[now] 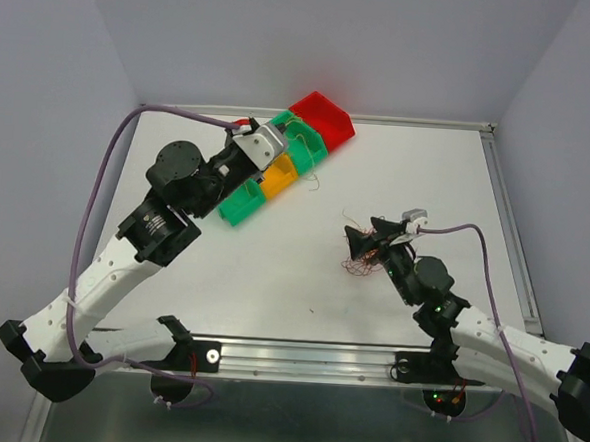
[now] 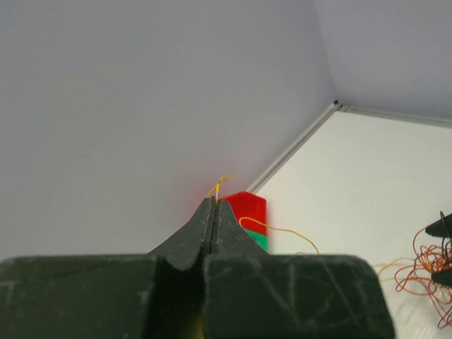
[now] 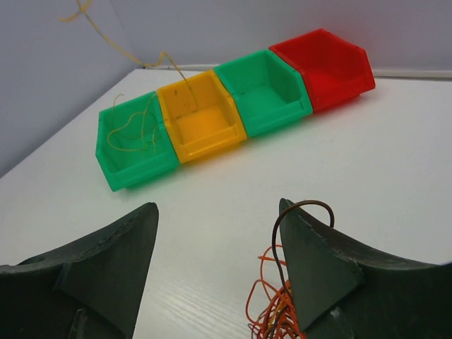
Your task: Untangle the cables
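Pretty bright, even, diffuse light from overhead, so the white table [image 1: 271, 280] only gets faint soft shadows, no glare. In the top view the strip at 6 o'clock goes dim and the hair-thin cables [image 1: 358, 260] barely resolve. Its own camera shows the left gripper [image 2: 214, 205] blurry at 6 o'clock; the right gripper [image 3: 217, 205] looks only slightly soft.
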`<act>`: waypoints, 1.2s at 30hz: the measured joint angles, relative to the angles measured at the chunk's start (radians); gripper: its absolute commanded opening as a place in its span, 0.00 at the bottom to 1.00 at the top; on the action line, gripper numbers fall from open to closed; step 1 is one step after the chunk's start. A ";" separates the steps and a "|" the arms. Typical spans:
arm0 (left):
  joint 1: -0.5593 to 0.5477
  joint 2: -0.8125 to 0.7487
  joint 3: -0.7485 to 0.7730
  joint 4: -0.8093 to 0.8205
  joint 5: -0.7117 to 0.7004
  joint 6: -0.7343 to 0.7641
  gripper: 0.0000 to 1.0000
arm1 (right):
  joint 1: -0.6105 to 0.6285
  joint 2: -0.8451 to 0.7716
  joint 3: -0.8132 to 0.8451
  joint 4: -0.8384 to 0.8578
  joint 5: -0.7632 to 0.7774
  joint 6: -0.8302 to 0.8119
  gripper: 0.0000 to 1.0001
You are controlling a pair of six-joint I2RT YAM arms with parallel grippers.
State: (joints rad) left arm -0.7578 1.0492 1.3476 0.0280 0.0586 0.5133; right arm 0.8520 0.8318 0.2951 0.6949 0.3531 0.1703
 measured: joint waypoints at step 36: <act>0.547 0.013 -0.330 0.089 0.339 0.014 0.00 | 0.000 0.378 0.629 -1.147 0.270 0.396 0.94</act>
State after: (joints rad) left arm -0.2111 1.0626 1.0176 0.1173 0.3973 0.5278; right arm 0.8520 1.2095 0.9237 -0.4519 0.6235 0.5659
